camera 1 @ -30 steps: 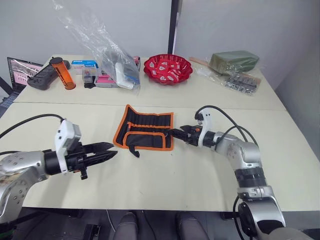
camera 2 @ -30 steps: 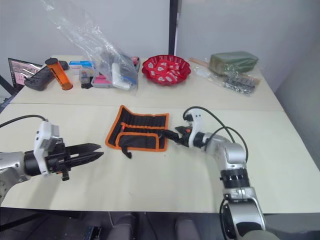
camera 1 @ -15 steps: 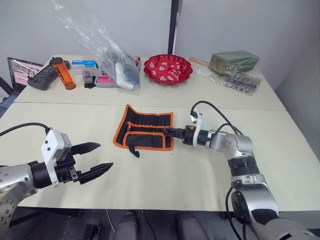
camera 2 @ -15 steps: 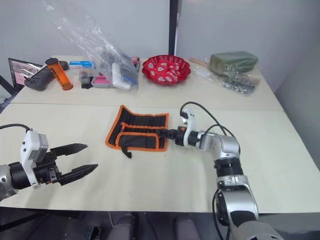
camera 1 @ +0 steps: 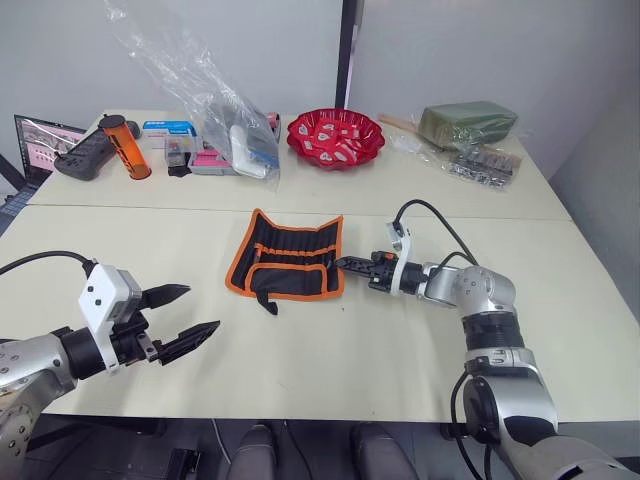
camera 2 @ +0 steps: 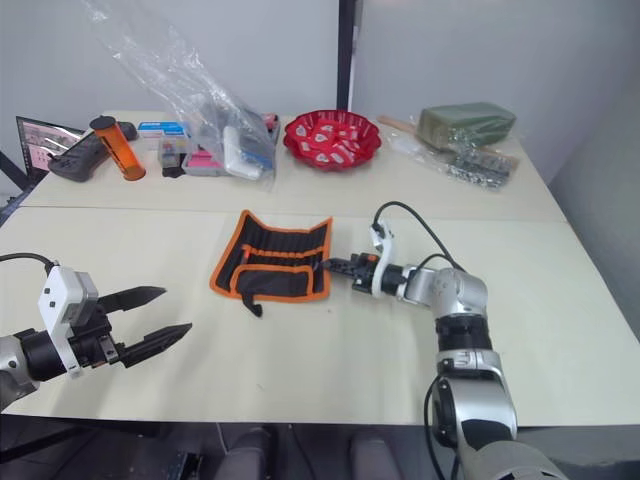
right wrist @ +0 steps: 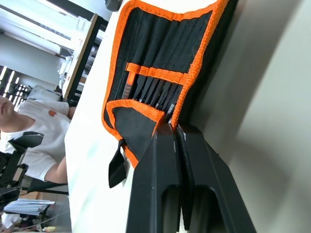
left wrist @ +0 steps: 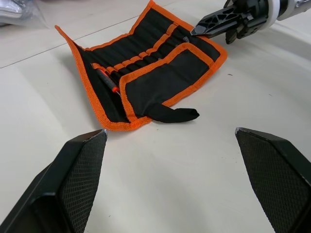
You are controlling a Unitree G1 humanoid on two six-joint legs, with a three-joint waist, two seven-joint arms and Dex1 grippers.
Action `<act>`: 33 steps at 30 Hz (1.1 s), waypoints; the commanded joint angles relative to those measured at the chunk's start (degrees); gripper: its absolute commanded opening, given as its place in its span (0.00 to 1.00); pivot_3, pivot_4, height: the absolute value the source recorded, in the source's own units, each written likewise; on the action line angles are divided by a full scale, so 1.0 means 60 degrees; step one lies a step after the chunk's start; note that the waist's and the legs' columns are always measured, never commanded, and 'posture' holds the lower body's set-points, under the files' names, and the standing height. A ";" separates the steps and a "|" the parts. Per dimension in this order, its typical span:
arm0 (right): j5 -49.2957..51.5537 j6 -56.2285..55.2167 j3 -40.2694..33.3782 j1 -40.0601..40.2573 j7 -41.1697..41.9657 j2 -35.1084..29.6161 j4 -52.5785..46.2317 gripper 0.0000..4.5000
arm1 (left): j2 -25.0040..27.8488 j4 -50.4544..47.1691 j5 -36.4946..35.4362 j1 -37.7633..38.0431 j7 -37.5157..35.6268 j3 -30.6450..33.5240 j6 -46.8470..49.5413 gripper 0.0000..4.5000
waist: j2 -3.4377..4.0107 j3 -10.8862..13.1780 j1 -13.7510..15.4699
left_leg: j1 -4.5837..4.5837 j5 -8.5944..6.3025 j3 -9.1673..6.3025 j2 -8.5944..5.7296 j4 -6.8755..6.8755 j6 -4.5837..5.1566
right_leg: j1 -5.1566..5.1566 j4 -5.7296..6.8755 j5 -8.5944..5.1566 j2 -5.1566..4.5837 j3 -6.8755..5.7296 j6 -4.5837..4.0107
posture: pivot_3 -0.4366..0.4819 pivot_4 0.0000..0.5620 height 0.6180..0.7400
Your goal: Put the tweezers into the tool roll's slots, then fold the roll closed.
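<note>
The tool roll (camera 1: 289, 254) lies partly folded on the worktop (camera 1: 330, 340) near its middle, its lower flap turned up over the slots and its black strap (left wrist: 171, 114) trailing from the near edge. The tweezers (right wrist: 156, 91) sit in the sewn slots behind the orange inner stripe (right wrist: 154, 74), their slim black shanks side by side; how many there are cannot be made out.

At the far side of the worktop, a red bowl (camera 1: 336, 137) holds small pale pieces, and a clear plastic bag (camera 1: 222, 110) holds packaged items. An orange cylinder (camera 1: 125, 146) stands near the far left corner.

The right end effector (camera 1: 346, 264) is clenched, its two black fingers pressed together, tips at the roll's orange-bound right edge; the right wrist view shows them meeting the binding where the flap ends. The fabric edge is pinched between them.

The left end effector (camera 1: 187, 312) is released, fingers spread wide, holding nothing, well apart from the roll at the worktop's near left.
</note>
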 commanded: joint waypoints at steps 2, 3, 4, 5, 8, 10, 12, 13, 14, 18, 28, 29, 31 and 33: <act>0.0551 0.0744 -0.0196 0.0020 0.0404 -0.0586 -0.0883 0.01 | -0.0191 0.0156 0.0155 -0.0056 0.0009 -0.0158 -0.0366 1.00 | 0.0004 0.0003 0.0010 | -0.0004 0.0000 0.0001 -0.0001 0.0001 0.0000 | -0.0001 -0.0001 0.0001 -0.0001 0.0001 -0.0002 | 0.48 0.27 1.00; 0.0555 0.0813 -0.0209 0.0017 0.0434 -0.0745 -0.0917 0.01 | -0.0236 0.0201 0.0209 -0.0055 0.0034 -0.0198 -0.0415 1.00 | 0.0004 0.0003 0.0030 | -0.0008 0.0000 0.0001 -0.0001 0.0002 0.0000 | -0.0001 -0.0001 0.0002 -0.0001 0.0002 -0.0003 | 0.48 0.27 1.00; 0.0538 0.0874 -0.0181 0.0017 0.0497 -0.0954 -0.0949 0.01 | -0.0299 0.0216 0.0220 -0.0050 0.0062 -0.0248 -0.0439 1.00 | 0.0004 0.0003 0.0031 | -0.0010 0.0000 0.0001 -0.0002 0.0004 0.0000 | -0.0001 -0.0001 0.0001 -0.0001 0.0001 -0.0002 | 0.48 0.27 1.00; 0.0514 0.0903 -0.0141 0.0006 0.0554 -0.1130 -0.0945 0.01 | -0.0349 0.0222 0.0232 -0.0055 0.0086 -0.0306 -0.0461 1.00 | 0.0004 0.0003 0.0032 | -0.0009 0.0000 0.0000 -0.0002 0.0005 0.0000 | -0.0001 -0.0001 0.0001 -0.0001 0.0001 -0.0001 | 0.48 0.27 1.00; 0.0558 0.1127 -0.0003 -0.0053 0.0879 -0.1697 -0.1047 0.01 | -0.0516 0.0200 0.0358 -0.0036 0.0144 -0.0566 -0.0575 1.00 | 0.0004 0.0003 0.0039 | -0.0010 0.0000 0.0002 -0.0005 0.0008 0.0000 | 0.0000 -0.0004 -0.0001 -0.0004 0.0002 0.0002 | 0.48 0.27 1.00; 0.0617 0.1214 0.0070 -0.0150 0.0943 -0.1870 -0.1221 0.01 | -0.0624 0.0238 0.0488 -0.0059 0.0210 -0.0749 -0.0668 1.00 | 0.0004 0.0003 0.0023 | -0.0010 0.0000 0.0001 -0.0004 0.0008 0.0000 | -0.0001 -0.0004 -0.0002 -0.0003 0.0002 0.0004 | 0.48 0.27 1.00; 0.0525 0.1168 0.0277 -0.0191 0.0899 -0.1890 -0.1522 0.01 | -0.0715 0.0276 0.0573 -0.0109 0.0272 -0.0918 -0.0732 1.00 | 0.0004 0.0003 -0.0011 | -0.0010 0.0000 0.0001 -0.0002 0.0006 0.0000 | -0.0002 -0.0003 -0.0002 0.0000 0.0002 0.0004 | 0.48 0.27 1.00; 0.0487 0.1151 0.0355 -0.0188 0.0870 -0.1878 -0.1646 0.01 | -0.0746 0.0280 0.0591 -0.0123 0.0287 -0.0967 -0.0748 1.00 | 0.0005 0.0003 -0.0035 | -0.0010 0.0000 0.0002 0.0000 0.0006 0.0000 | -0.0007 -0.0003 -0.0001 0.0001 0.0003 0.0004 | 0.48 0.27 1.00; 0.0389 0.1104 0.0537 -0.0169 0.0772 -0.1823 -0.1867 0.01 | -0.0799 0.0281 0.0629 -0.0156 0.0325 -0.1066 -0.0773 1.00 | 0.0005 0.0003 -0.0047 | -0.0010 0.0000 0.0005 0.0000 0.0005 0.0001 | -0.0008 -0.0001 -0.0001 0.0001 0.0005 0.0006 | 0.48 0.27 1.00; 0.0013 0.1050 0.1143 -0.0145 -0.0401 -0.1039 -0.3105 0.01 | -0.0964 0.0204 0.0849 -0.0150 0.0511 -0.1383 -0.0916 1.00 | 0.0005 0.0003 -0.0050 | -0.0010 0.0000 0.0005 0.0001 0.0006 0.0001 | -0.0009 0.0002 -0.0001 0.0003 0.0005 0.0005 | 0.48 0.27 1.00; -0.0634 0.0774 0.1272 -0.0089 -0.2334 0.0770 -0.2982 0.01 | -0.1091 -0.0007 0.1459 0.0255 0.0856 -0.1446 -0.1254 1.00 | 0.0005 0.0003 0.0018 | -0.0016 0.0001 0.0004 -0.0001 0.0010 0.0000 | -0.0010 0.0004 0.0017 0.0000 0.0005 -0.0013 | 0.48 0.27 1.00; -0.0735 0.0675 0.1335 -0.0056 -0.2380 0.0833 -0.2842 0.01 | -0.1085 -0.0019 0.1445 0.0266 0.0868 -0.1421 -0.1246 1.00 | 0.0005 0.0003 0.0017 | -0.0015 0.0001 0.0004 -0.0001 0.0010 0.0001 | -0.0010 0.0004 0.0018 0.0001 0.0005 -0.0014 | 0.48 0.27 1.00; -0.0843 0.0523 0.1439 -0.0024 -0.2356 0.0887 -0.2689 0.01 | -0.1070 -0.0024 0.1426 0.0269 0.0879 -0.1389 -0.1233 1.00 | 0.0006 0.0003 0.0013 | -0.0015 0.0000 0.0004 0.0000 0.0010 0.0000 | -0.0010 0.0004 0.0020 0.0000 0.0005 -0.0018 | 0.48 0.27 1.00; -0.0956 0.0329 0.1463 -0.0033 -0.2395 0.0975 -0.2515 0.01 | -0.1052 -0.0010 0.1415 0.0259 0.0875 -0.1354 -0.1230 1.00 | 0.0006 0.0003 0.0008 | -0.0015 0.0001 0.0004 -0.0001 0.0010 0.0001 | -0.0010 0.0004 0.0021 0.0001 0.0005 -0.0019 | 0.48 0.27 1.00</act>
